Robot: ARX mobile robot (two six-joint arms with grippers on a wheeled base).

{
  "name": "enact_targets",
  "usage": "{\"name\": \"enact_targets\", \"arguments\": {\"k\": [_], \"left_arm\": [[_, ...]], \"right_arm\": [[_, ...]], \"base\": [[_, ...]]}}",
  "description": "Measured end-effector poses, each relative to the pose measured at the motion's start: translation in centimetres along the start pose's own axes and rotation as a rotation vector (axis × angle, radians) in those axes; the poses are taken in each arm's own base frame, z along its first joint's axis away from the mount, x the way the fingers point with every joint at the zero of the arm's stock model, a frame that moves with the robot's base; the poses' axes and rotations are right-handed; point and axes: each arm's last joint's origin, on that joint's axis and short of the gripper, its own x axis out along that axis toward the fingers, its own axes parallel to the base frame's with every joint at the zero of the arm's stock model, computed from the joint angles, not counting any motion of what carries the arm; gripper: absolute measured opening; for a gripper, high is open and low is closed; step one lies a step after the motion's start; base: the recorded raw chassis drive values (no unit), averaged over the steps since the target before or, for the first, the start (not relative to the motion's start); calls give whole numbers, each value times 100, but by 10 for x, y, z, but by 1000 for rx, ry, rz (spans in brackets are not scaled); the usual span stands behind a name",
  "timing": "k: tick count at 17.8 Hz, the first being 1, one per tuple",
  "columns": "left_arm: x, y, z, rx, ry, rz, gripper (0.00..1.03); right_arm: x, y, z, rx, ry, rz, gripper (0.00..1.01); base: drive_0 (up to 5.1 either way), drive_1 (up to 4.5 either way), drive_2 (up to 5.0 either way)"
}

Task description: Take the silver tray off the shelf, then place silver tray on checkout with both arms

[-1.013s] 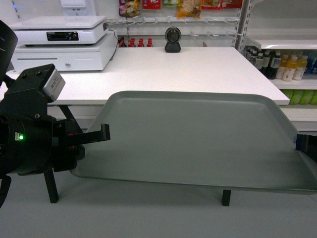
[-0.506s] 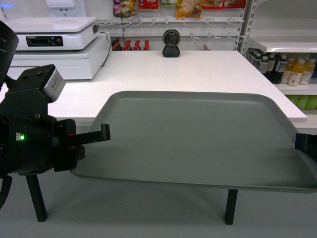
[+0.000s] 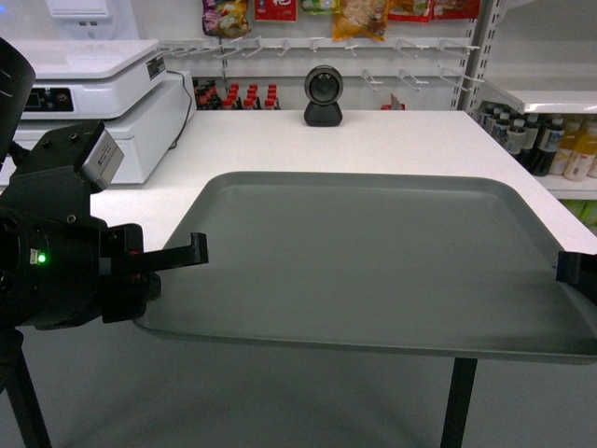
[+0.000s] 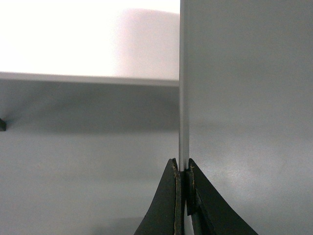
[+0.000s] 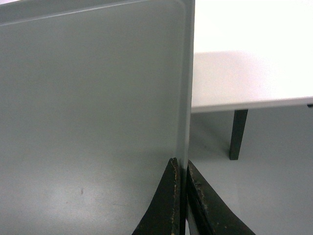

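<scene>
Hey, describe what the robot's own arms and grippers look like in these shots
The left arm is bulky, matte black and blocky, with a small green light and a tiny red mark. A grey-faced camera box sits on its wrist. The left gripper and right gripper have thin black tapering fingers with scuffed, worn inner edges. In the head view only a black sliver of the right gripper shows at the right edge.
</scene>
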Motion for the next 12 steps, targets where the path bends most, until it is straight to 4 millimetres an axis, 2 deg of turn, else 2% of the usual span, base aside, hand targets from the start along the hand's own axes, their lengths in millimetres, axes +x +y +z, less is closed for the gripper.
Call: {"name": "enact_targets", "arguments": {"k": [12], "left_arm": [[1, 0, 0, 0, -1, 0, 3]], "right_arm": [[0, 0, 1, 0, -4, 0, 4]], "base": [[2, 435, -431]]}}
